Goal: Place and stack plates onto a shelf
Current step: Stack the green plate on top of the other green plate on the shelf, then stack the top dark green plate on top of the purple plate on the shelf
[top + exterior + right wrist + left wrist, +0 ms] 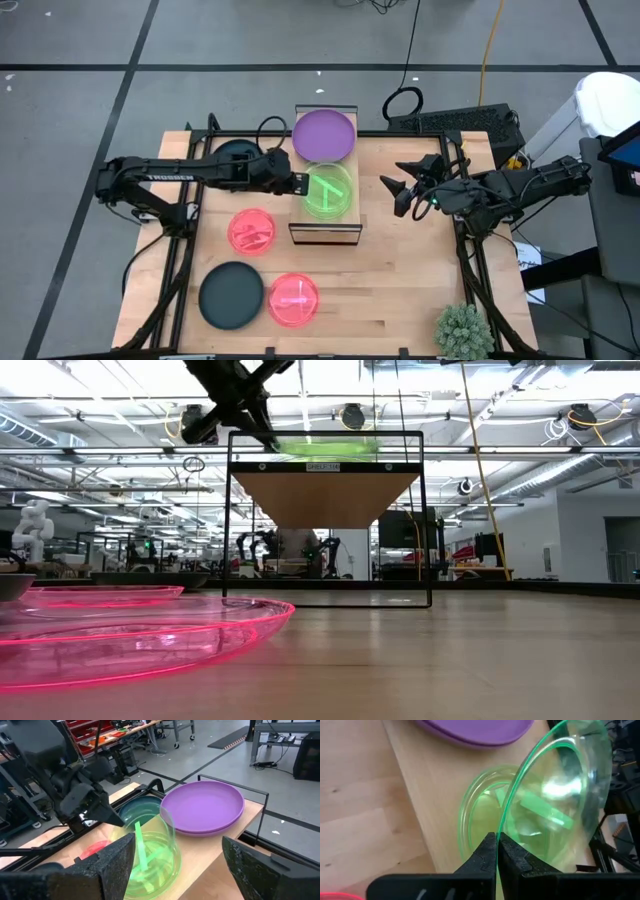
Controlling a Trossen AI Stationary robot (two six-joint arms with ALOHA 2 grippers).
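The shelf [326,233], light wood on a black frame, stands mid-table. Two stacked purple plates [323,134] lie at its far end, also in the right wrist view [202,807]. One green plate [475,815] lies flat on the shelf's near half. My left gripper [298,184] is at the shelf's left edge, shut on a second green plate [332,190], steeply tilted above the first. My right gripper [402,190] hangs open to the right of the shelf, touching nothing. Two pink plates [252,230] [293,299] and a dark plate [231,295] lie on the table. My left gripper pinches the rim [504,827] of the tilted green plate between its two fingers, coming from the table's left, slanting down. The plate stands steeply on edge [150,847] over the flat green plate. Whether its lower edge touches that plate I cannot tell.
A second dark plate [235,152] lies under my left arm at the table's far left. A small green plant [463,330] stands at the near right corner. Bare wood lies between the shelf and the plant. Cables and a keyboard sit beyond the far right edge.
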